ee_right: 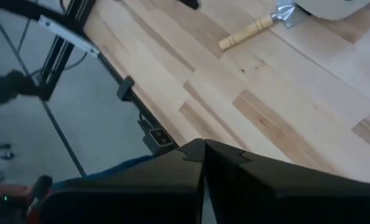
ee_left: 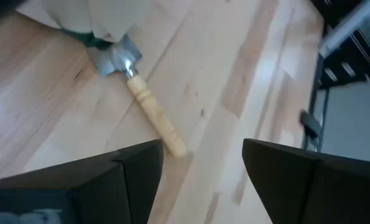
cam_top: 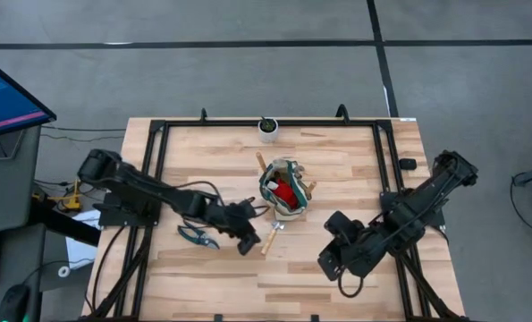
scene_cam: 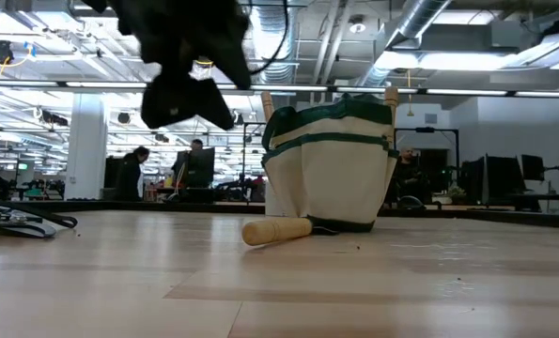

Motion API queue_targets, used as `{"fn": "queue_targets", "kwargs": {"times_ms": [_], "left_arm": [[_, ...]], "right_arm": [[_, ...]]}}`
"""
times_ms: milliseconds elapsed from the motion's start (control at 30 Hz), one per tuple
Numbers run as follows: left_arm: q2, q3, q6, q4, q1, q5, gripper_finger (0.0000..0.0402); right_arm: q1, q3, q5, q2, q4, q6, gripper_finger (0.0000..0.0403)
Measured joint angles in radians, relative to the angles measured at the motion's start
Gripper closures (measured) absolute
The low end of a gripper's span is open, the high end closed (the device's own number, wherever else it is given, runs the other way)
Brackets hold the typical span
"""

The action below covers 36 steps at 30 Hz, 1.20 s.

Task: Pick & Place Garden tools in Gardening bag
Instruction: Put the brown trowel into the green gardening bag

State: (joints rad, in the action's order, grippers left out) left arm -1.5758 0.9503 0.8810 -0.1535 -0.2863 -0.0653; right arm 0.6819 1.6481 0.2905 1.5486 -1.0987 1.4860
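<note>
The left gripper (cam_top: 249, 243) was held low over the table (cam_top: 329, 290) with its jaws set apart and nothing between them, lined up just short of the wooden handle of a hand trowel (ee_left: 148, 109). That spread was probably kept so the handle could be taken across its width. The trowel lay flat on the table, its silver blade tucked against the foot of the gardening bag (cam_top: 282, 190), touching the fabric there, which left only the handle end free for a grasp.

The bag stood upright near the table's middle, and wooden handles and a red item (cam_top: 286, 193) were seen rising from its open mouth, so part of the load was judged already stowed. The pruning shears (cam_top: 197, 235) lay flat on the table beside the left arm, apart from the bag and not yet collected.

The right gripper (cam_top: 330, 260) was parked away from the bag, jaws pressed together and holding nothing, presumably kept clear of the working arm.

A small white pot (cam_top: 267, 128) stood at the far edge.
</note>
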Motion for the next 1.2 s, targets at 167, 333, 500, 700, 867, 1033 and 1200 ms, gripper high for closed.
{"fn": "queue_targets", "kwargs": {"times_ms": [167, 333, 500, 700, 867, 1033, 1200], "left_arm": [[-0.112, 0.064, 0.044, -0.001, 0.000, -0.051, 0.0192], [-0.224, 0.135, 0.056, 0.001, 0.000, -0.070, 0.0192], [-0.301, 0.169, 0.097, -0.009, 0.000, -0.085, 0.0192], [-0.349, 0.168, 0.141, -0.027, -0.006, -0.096, 0.0192], [-0.384, 0.171, 0.171, -0.020, -0.038, -0.121, 0.0192], [-0.394, 0.173, 0.197, -0.046, -0.067, -0.151, 0.0209], [-0.395, 0.173, 0.201, -0.111, -0.081, -0.097, 0.0284]], "right_arm": [[0.027, 0.000, -0.002, 0.002, 0.000, -0.073, 0.0403], [0.050, 0.000, -0.002, 0.008, -0.007, -0.116, 0.0403], [0.073, 0.000, -0.001, 0.008, -0.008, -0.125, 0.0403], [0.109, 0.000, 0.006, 0.008, 0.002, -0.124, 0.0403], [0.132, 0.000, 0.039, 0.010, 0.025, -0.124, 0.0403], [0.137, 0.000, 0.056, 0.010, 0.038, -0.124, 0.0403], [0.136, 0.000, 0.058, 0.010, 0.039, -0.124, 0.0403]]}}
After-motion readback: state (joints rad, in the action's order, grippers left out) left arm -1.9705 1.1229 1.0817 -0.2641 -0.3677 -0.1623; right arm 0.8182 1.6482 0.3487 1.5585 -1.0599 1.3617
